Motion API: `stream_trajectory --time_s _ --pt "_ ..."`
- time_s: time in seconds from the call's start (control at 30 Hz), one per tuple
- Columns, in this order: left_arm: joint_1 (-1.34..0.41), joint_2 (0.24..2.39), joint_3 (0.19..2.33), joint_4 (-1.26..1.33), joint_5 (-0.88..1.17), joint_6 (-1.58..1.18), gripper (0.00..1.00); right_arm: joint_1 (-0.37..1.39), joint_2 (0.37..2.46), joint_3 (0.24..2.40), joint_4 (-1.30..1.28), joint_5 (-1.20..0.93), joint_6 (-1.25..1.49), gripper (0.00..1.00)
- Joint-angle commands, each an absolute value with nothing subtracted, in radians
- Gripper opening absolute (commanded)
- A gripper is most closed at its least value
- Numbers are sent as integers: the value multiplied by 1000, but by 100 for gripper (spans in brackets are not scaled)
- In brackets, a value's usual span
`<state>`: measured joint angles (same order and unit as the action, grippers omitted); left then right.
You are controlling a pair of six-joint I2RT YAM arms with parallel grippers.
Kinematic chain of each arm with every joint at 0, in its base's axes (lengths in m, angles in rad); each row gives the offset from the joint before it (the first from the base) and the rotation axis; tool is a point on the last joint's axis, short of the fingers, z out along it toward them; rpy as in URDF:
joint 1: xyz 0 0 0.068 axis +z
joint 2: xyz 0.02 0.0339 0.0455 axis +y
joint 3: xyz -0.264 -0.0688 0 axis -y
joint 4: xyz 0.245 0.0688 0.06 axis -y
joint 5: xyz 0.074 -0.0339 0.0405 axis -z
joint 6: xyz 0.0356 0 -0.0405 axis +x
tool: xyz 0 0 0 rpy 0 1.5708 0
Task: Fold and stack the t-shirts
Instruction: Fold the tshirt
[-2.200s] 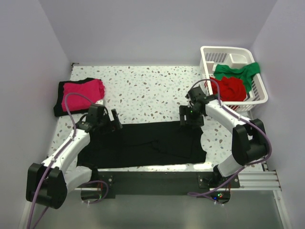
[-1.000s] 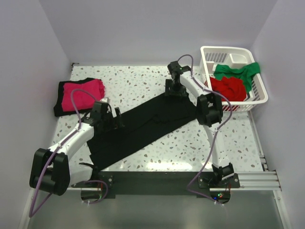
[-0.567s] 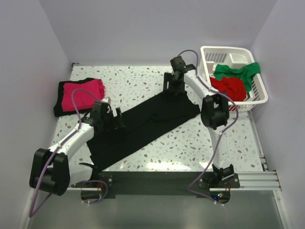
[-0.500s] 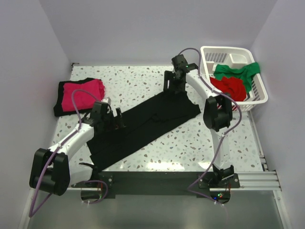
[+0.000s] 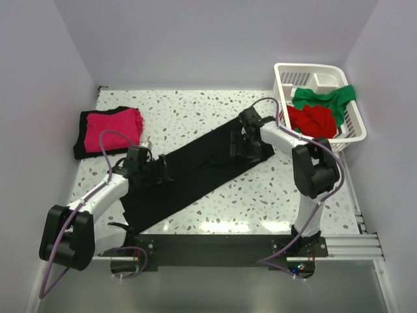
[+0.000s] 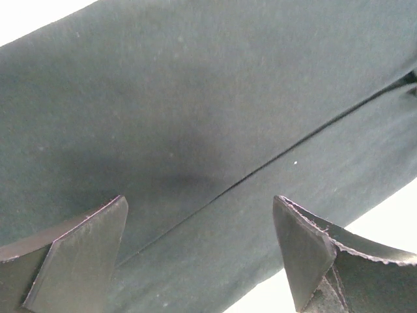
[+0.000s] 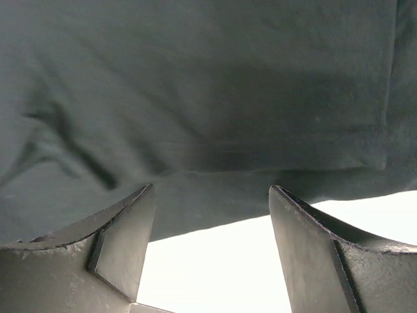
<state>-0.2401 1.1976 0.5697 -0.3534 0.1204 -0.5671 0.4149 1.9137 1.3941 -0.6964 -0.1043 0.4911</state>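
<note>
Lying slantwise on the speckled table (image 5: pixel 195 114), the black t-shirt (image 5: pixel 195 166) runs as a long doubled band from the near left toward the far right, with a seam or fold line along its length in the left wrist view. The left gripper (image 5: pixel 156 173) hangs over the near-left part with its fingers (image 6: pixel 78 248) spread and nothing between them. The right gripper (image 5: pixel 242 145) is over the far-right end, just above the cloth's edge, also spread and empty. The cloth looks thin, light and limp. It will likely sag, wrinkle and drag on the tabletop, so a pinch at the corners of an end edge, through both layers, seems the safest hold. A magenta-pink t-shirt (image 5: pixel 112 127) lies folded on a black one (image 5: pixel 81 147) at the far left. Green (image 5: pixel 326 98) and red (image 5: pixel 313 120) t-shirts wait in the white basket (image 5: pixel 306 68).
</note>
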Motion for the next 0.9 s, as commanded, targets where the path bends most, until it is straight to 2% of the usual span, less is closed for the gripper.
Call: stream_trajectory --time_s 0.0,0.17,0.37,0.63,0.8,0.87 --pt "-249 1164 548 -310 149 -594 98 413 1907 1381 -624 -89 499 74" --pt "-249 1146 534 -305 158 -603 98 413 1992 1425 -650 -32 498 74" --pt "-249 1121 552 -290 178 -607 98 410 2114 1578 -751 73 509 74" --pt "-249 1178 627 -290 216 -568 98 388 2377 2029 -931 199 499 74" --pt "-249 1204 638 -304 215 -554 98 362 2522 2319 -996 161 494 75" --pt "-250 1219 630 -304 225 -555 98 353 2559 2362 -989 118 495 75"
